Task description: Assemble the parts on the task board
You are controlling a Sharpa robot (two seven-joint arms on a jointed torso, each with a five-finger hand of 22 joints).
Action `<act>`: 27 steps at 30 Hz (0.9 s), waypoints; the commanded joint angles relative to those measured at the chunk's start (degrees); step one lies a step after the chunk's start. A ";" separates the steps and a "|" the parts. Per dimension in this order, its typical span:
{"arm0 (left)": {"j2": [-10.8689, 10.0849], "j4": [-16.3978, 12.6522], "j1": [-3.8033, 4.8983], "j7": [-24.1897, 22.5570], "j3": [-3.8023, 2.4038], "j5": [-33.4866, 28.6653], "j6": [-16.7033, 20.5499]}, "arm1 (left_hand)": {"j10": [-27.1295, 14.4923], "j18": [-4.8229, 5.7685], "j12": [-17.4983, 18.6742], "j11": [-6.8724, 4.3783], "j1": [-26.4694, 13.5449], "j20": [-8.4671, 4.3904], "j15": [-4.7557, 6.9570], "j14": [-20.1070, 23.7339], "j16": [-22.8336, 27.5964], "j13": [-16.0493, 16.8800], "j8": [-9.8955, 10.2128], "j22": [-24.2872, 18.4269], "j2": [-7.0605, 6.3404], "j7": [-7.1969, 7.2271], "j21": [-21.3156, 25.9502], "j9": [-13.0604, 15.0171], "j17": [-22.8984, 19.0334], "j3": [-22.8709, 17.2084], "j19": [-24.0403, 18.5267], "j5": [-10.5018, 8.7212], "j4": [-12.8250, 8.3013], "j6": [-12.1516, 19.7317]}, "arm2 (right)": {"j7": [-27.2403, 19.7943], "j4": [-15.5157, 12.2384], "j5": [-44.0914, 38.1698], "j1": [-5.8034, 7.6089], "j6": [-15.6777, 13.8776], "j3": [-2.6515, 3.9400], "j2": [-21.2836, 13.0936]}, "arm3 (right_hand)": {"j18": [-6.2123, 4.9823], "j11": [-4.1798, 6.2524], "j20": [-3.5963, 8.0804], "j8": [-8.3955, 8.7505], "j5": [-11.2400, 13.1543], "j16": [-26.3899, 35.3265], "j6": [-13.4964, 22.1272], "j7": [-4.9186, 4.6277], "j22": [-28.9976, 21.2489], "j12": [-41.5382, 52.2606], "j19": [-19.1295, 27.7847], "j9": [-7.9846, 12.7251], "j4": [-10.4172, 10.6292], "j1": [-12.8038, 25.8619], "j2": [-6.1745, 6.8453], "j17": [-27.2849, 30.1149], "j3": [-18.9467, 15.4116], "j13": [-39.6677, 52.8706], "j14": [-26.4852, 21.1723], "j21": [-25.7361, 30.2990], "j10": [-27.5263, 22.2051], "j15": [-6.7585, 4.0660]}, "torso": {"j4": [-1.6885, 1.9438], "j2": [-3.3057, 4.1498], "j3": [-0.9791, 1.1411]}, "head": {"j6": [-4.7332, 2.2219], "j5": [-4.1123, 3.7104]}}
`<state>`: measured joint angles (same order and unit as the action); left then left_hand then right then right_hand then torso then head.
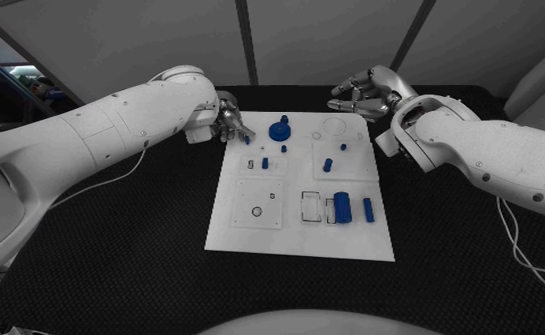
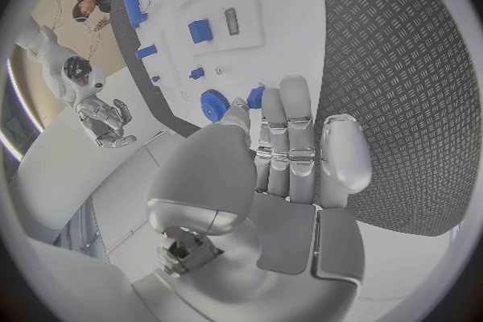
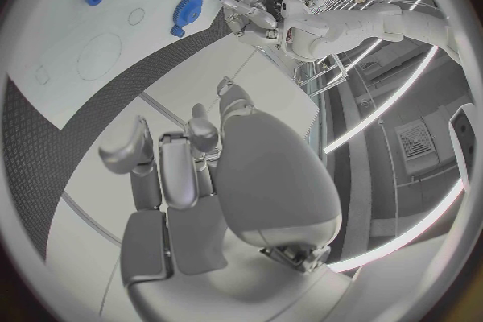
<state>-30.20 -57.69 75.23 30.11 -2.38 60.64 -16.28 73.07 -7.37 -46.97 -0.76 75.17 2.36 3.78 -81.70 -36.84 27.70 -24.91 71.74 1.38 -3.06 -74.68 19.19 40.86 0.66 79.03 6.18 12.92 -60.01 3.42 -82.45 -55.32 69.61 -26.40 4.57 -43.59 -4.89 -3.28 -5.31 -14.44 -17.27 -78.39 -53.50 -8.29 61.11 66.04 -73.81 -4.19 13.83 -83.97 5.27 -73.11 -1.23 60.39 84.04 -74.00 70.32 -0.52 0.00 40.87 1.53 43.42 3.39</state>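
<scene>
Small blue part (image 1: 248,139) pinched by left hand (image 1: 231,124) at task board (image 1: 298,240) edge, likely for insertion; right hand (image 1: 365,92) held clear, unclenched, nothing grasped.

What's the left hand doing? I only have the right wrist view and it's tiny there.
Observer: The left hand pinches a small blue peg between thumb and a finger, at the board's far left corner, beside the gear.
Operator: Where's the right hand relative to the board?
Observer: The right hand is just beyond the far right corner, fingers apart, holding nothing.
Operator: What's at the board's near end?
Observer: Two blue cylinders lie side by side towards the near right edge.
</scene>
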 commanded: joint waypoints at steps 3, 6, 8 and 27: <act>0.00 0.03 0.07 -0.74 -0.02 -1.19 0.07 | -0.22 2.54 0.93 -0.70 3.52 -0.31 0.63 -0.05 -0.10 -0.44 0.67 0.06 1.09 0.40 -0.18 -0.27 0.04 -4.07 0.10 0.12 -1.78 0.03 | -0.22 -0.02 -0.06 0.07 0.29 0.04 0.06 | -1.17 0.05 0.09 -0.21 -0.26 0.16 0.33 0.14 -0.08 -0.12 0.44 0.10 0.38 0.55 -0.22 0.06 0.09 -0.02 1.98 0.31 -0.29 -0.51 | -0.03 0.02 0.03 | 0.08 -0.02; -0.02 0.05 0.07 -0.93 -0.02 -1.76 0.27 | -0.32 2.54 1.68 -0.60 5.53 -0.42 0.64 -0.01 -0.05 -0.97 1.00 0.15 1.04 0.22 -0.10 -0.38 0.06 -9.02 0.06 0.15 -3.42 0.32 | -0.21 -0.01 -0.06 0.07 0.30 0.04 0.06 | -1.17 0.05 0.09 -0.21 -0.27 0.16 0.33 0.15 -0.09 -0.12 0.43 0.10 0.38 0.55 -0.23 0.06 0.09 -0.02 1.98 0.32 -0.29 -0.51 | -0.01 0.02 0.04 | 0.12 0.00; -0.04 0.07 0.07 -1.08 -0.02 -2.19 0.41 | -0.01 2.51 2.31 -0.44 4.95 -0.39 0.45 0.03 -0.01 -1.49 0.90 0.27 -0.21 -0.21 0.00 -0.20 0.08 -14.95 0.04 0.13 -4.37 0.31 | -0.21 0.00 -0.06 0.07 0.31 0.04 0.06 | -1.17 0.05 0.09 -0.22 -0.28 0.18 0.33 0.15 -0.09 -0.12 0.43 0.10 0.37 0.53 -0.24 0.09 0.11 -0.03 1.97 0.33 -0.29 -0.52 | 0.00 0.02 0.02 | 0.12 -0.01; -3.87 -4.24 0.06 -1.67 -0.02 -10.06 4.67 | 1.87 2.74 2.87 -0.71 -4.43 -0.27 0.59 -0.13 -0.16 -2.43 -2.93 1.69 -7.69 0.22 -0.38 3.71 0.29 -38.11 0.68 2.12 -11.47 1.12 | -0.16 0.16 -0.06 0.06 0.49 0.04 -0.02 | -1.18 0.07 0.09 -0.24 -0.39 0.19 0.33 0.16 -0.11 -0.09 0.42 0.10 0.32 0.46 -0.28 0.07 0.17 0.00 1.98 0.35 -0.27 -0.53 | 0.20 -0.08 -0.06 | 0.15 0.21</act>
<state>-33.79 -61.27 75.21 29.24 -2.37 54.13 -14.24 74.37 -7.37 -44.31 -1.24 71.07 2.04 4.00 -81.70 -36.83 25.32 -27.76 73.38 -6.56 -2.87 -74.79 22.78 41.08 -29.52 79.34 8.20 9.09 -59.15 3.43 -82.26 -55.31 69.60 -26.26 4.57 -43.61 -4.89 -3.28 -5.31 -14.43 -17.27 -78.39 -53.50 -8.30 61.05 66.04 -73.81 -4.19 14.00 -83.97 5.27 -73.11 -1.06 60.39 84.04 -74.00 70.32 -0.52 0.09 40.83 1.52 43.57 3.53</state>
